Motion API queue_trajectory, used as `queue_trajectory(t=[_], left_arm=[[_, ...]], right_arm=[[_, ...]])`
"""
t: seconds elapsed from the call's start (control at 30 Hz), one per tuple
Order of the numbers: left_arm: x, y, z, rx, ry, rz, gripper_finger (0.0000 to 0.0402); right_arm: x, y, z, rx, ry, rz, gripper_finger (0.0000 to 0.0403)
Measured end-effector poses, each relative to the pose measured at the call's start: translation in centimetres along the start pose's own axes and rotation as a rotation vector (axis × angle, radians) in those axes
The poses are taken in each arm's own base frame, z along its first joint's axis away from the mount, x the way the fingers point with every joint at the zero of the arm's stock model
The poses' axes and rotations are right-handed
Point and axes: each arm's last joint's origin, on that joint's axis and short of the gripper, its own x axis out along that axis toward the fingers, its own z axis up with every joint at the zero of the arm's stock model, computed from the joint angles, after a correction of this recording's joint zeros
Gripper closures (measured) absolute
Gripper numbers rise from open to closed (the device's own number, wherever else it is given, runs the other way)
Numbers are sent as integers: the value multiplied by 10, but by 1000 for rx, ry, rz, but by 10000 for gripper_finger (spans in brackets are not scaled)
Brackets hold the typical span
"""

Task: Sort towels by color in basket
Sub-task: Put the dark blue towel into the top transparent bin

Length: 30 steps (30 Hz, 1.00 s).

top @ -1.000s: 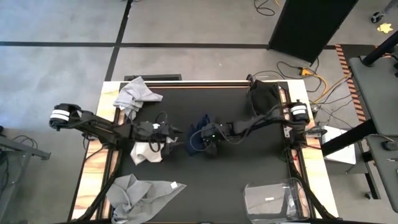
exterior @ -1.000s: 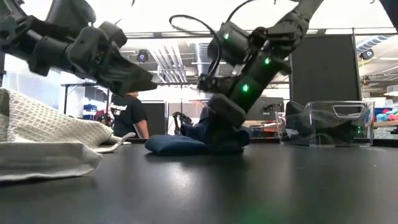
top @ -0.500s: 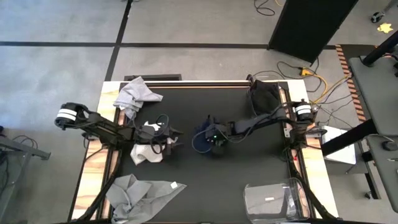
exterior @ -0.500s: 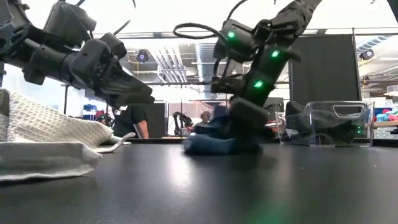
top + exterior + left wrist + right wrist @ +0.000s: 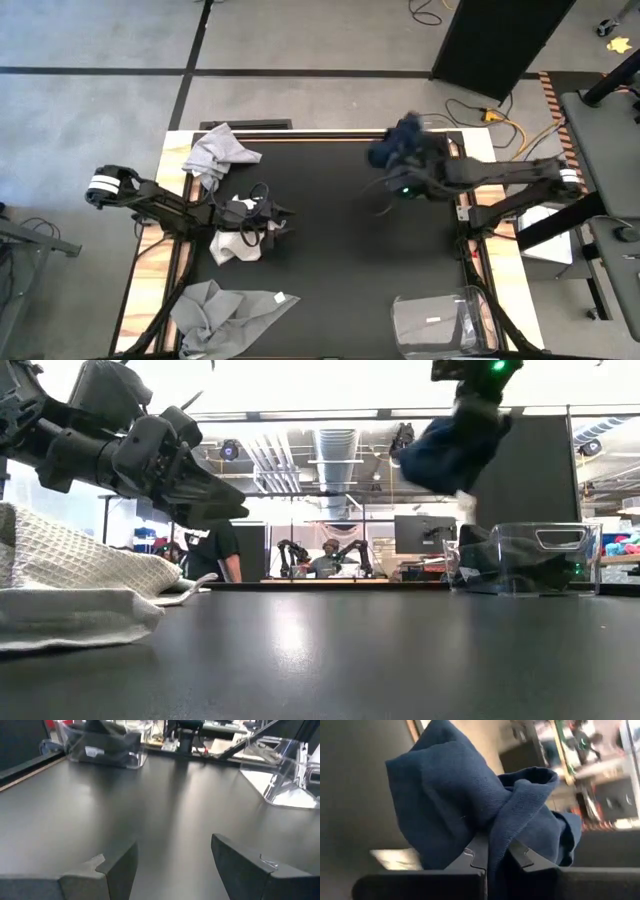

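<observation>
My right gripper [image 5: 398, 165] is shut on a dark navy towel [image 5: 402, 138] and holds it high over the far right of the table, next to a clear basket with dark cloth in it [image 5: 428, 152]. In the low view the navy towel [image 5: 450, 448] hangs well above the tabletop. My left gripper [image 5: 285, 215] hovers open over bare table left of centre, with nothing between its fingers [image 5: 120, 862]. A white towel [image 5: 232, 246] lies flat below the left arm. Two grey towels lie crumpled on the table, one at the far left [image 5: 220, 155] and one at the near left [image 5: 232, 308]. My right gripper pinches a bunched fold of the navy towel [image 5: 495, 832] between its two fingers [image 5: 477, 854]; several layers are gathered there. The towel is lifted clear of the table and hangs slack in a lump below the gripper [image 5: 470, 405].
An empty clear basket [image 5: 442, 322] stands at the near right corner. In the low view the clear basket with dark cloth [image 5: 525, 560] stands on the table under the lifted towel. The black tabletop [image 5: 340, 270] between the arms is bare. People stand in the room beyond [image 5: 210, 550].
My right gripper has shut on the navy towel at the table's middle, dragged it a little, then risen and swung toward the far right corner. The towel has gone from lying on the table to hanging clear. My left gripper has stayed in about the same place.
</observation>
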Motion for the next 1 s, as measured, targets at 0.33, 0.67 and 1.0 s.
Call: queue_trajectory(t=[0.33, 0.67, 1.0], left_arm=[[0, 0, -2, 1, 21, 3, 169], [0, 0, -5, -16, 49, 6, 169], [-1, 0, -4, -17, 48, -3, 169]], right_arm=[[31, -29, -41, 114, 329, 1, 389], [120, -26, -76, 351, 606, 290, 390], [198, -19, -106, 620, 803, 544, 390]])
